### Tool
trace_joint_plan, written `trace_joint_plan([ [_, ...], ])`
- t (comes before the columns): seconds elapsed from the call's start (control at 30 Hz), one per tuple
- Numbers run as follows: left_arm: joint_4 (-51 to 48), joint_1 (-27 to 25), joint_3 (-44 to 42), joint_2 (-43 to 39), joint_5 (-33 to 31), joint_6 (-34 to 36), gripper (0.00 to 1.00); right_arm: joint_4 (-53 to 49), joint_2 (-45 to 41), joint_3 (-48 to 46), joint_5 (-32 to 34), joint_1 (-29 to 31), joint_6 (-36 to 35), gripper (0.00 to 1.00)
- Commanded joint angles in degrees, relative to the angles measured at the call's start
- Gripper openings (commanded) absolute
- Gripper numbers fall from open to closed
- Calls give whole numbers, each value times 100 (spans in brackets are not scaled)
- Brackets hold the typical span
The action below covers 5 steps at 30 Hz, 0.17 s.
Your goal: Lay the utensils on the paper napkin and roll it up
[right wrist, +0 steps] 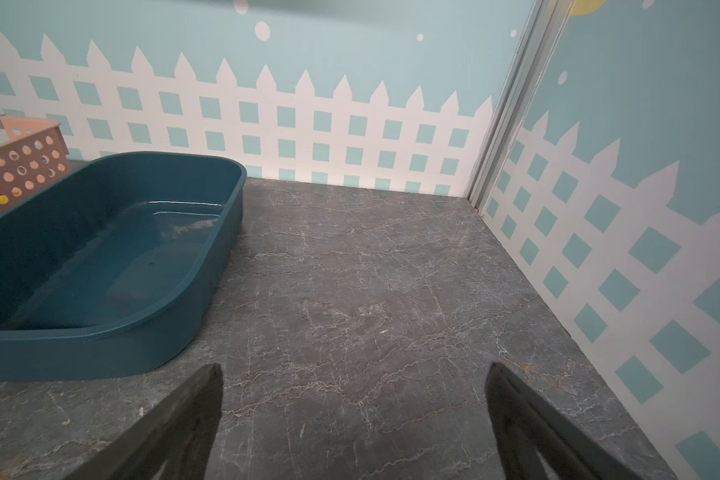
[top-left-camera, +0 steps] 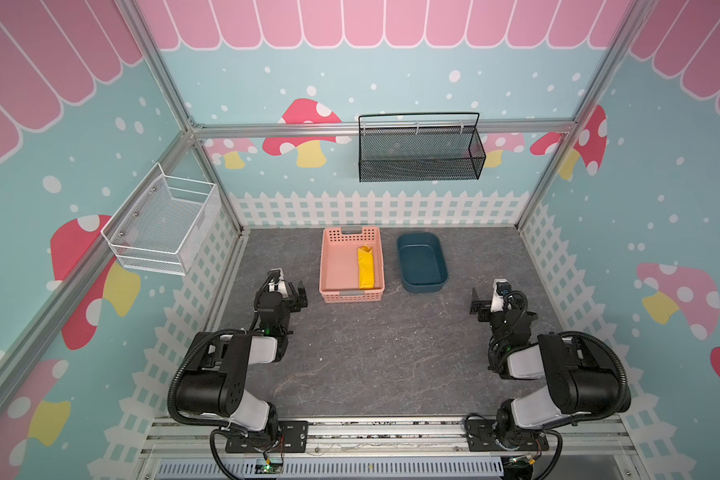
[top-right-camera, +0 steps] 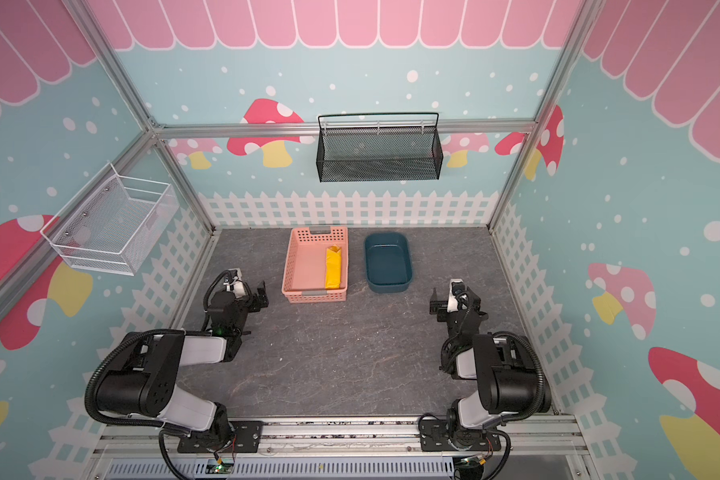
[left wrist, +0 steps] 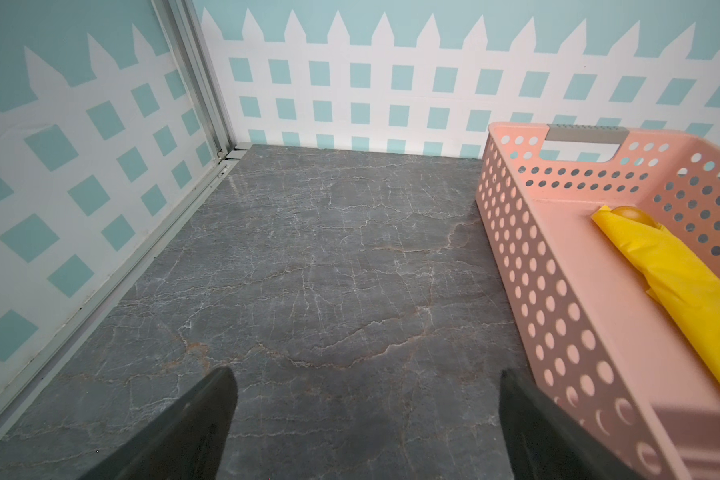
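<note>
Top views both: looks basically done, main risk now is the roll coming undone.
Pink basket point(top-left-camera: 322, 266) sits upper centre of frame beside a teal tub point(top-left-camera: 422, 262). Left gripper point(top-left-camera: 301, 296) and right gripper point(top-left-camera: 476, 302) hang mid-left and mid-right, jaws spread, holding nothing. The paper napkin point(top-left-camera: 366, 268) lies rolled along the basket's right wall with nothing holding it shut, and one of the utensils point(left wrist: 630, 214) pokes a rounded orange end out the top. Left wrist view has a finger point(left wrist: 528, 428) just beside the basket wall, so a sloppy swing could jolt it.
</note>
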Motion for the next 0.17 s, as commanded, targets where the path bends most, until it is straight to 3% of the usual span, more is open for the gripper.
trace_joint_plan([
  [0.0, 6, 35, 116, 49, 66, 22, 100, 125, 66, 96, -280, 28, -234, 100],
  [0.13, 6, 38, 116, 45, 73, 23, 100, 84, 48, 110, -321, 28, -243, 99],
])
